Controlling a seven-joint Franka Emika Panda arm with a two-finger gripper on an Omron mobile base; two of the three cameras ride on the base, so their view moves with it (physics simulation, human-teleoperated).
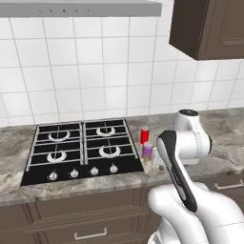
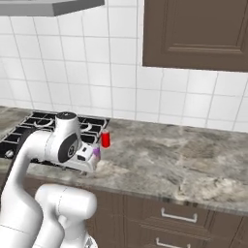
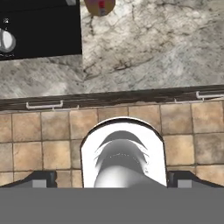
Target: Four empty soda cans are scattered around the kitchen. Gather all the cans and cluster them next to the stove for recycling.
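Observation:
Two soda cans stand on the counter just right of the stove: a bright red can at the back and a purple can in front of it. The right base view has the red can in plain sight, while the purple can peeks out from behind my hand. My gripper hovers short of the counter's front edge and points down. In the hand view the gripper is open with nothing between its fingertips. A can seen from above sits at the top edge.
The stove's front right corner with a silver knob shows in the hand view. Below the counter edge are drawer handles and the tiled floor. Grey marbled counter stretches right of the cans. A wall cabinet hangs above.

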